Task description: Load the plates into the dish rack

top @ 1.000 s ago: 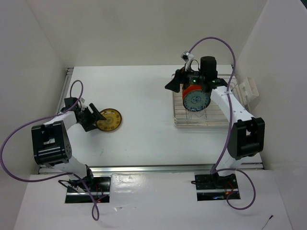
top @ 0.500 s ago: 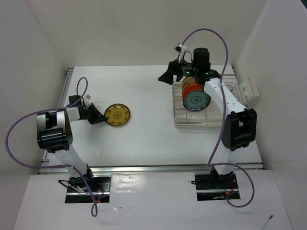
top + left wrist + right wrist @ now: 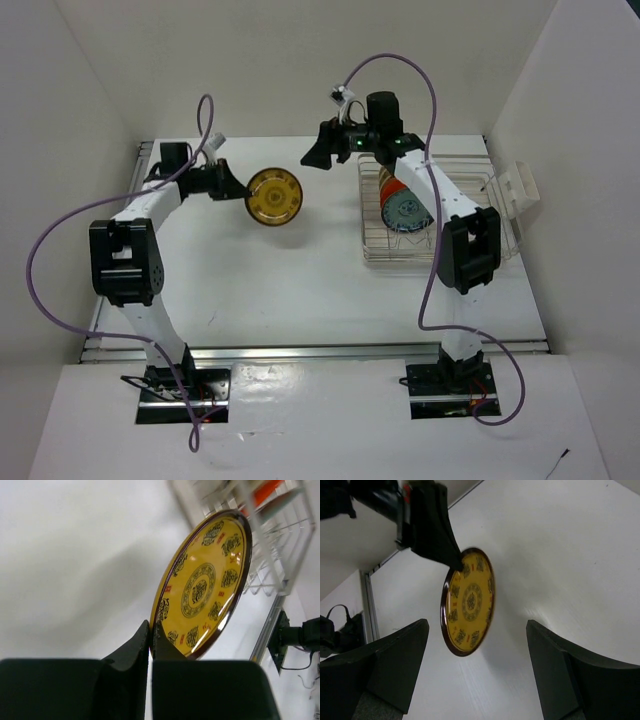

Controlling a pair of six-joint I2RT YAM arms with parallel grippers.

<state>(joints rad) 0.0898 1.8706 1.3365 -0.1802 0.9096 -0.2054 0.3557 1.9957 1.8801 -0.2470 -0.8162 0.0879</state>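
Left jaws: clamped on the rim of the yellow-brown plate [image 3: 202,587], gripping its lower edge as the left wrist view shows it. The plate is off the counter [image 3: 300,270], held on edge in mid-air with its patterned face turned toward my right side.

Right jaws: wide apart and empty, aimed at that plate from close by. In the right wrist view the plate sits between them, untouched.

Further out, the dish rack [image 3: 400,258] stands on the right of the counter. At least three plates stand upright in it: a tan plate at the back, then the orange plate [image 3: 388,178] and the blue-grey plate [image 3: 408,212] just in front of it.

Step in hand, by my reading: a hand-over from left to right, since the rack lies on my right side.

The next move calls for the right jaws to advance and close on the free rim opposite the left grip. The left jaws should let go only once that hold is firm. The plate then goes upright into an open slot on the near side of the blue-grey plate. Risk: the thin, glossy rim may slip at the exchange.
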